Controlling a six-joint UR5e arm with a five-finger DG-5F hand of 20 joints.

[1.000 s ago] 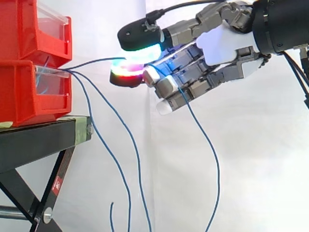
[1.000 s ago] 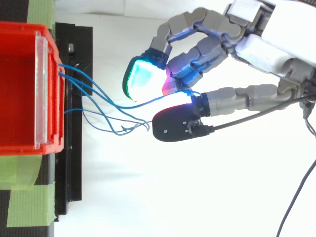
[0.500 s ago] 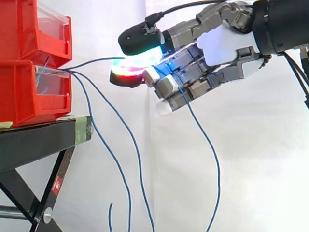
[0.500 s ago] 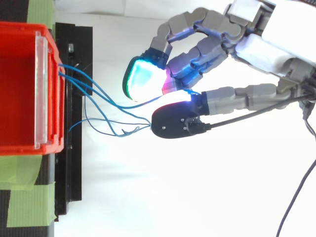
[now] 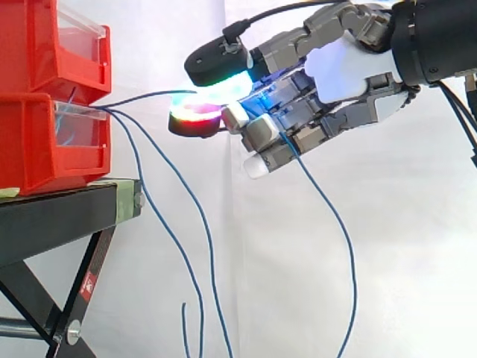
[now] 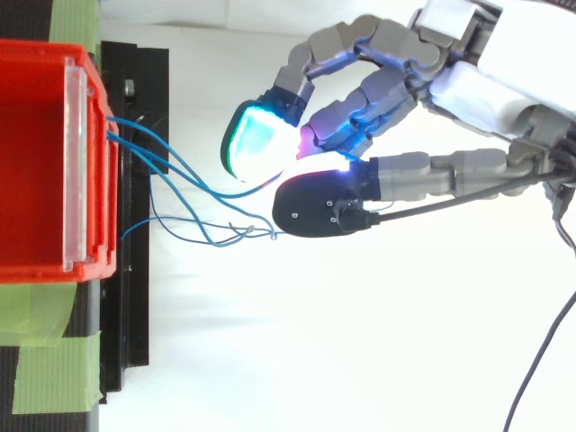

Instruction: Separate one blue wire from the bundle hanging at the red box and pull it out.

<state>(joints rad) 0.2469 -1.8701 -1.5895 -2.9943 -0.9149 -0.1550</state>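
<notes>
One blue wire [image 5: 145, 95] is pinched in the curled fingers of the hand [image 5: 335, 74], apart from the bundle [image 6: 193, 216]. It is not yet pulled out of the red box [image 5: 45, 142], it seems.

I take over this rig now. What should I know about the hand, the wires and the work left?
The hand is shut on one blue wire, pinched between thumb and fingers.
This wire runs from the lower red bin to the hand, then hangs down.
The other wires hang from the bin.
Done: one wire separated.
Left: pull it out of the bin.
</notes>
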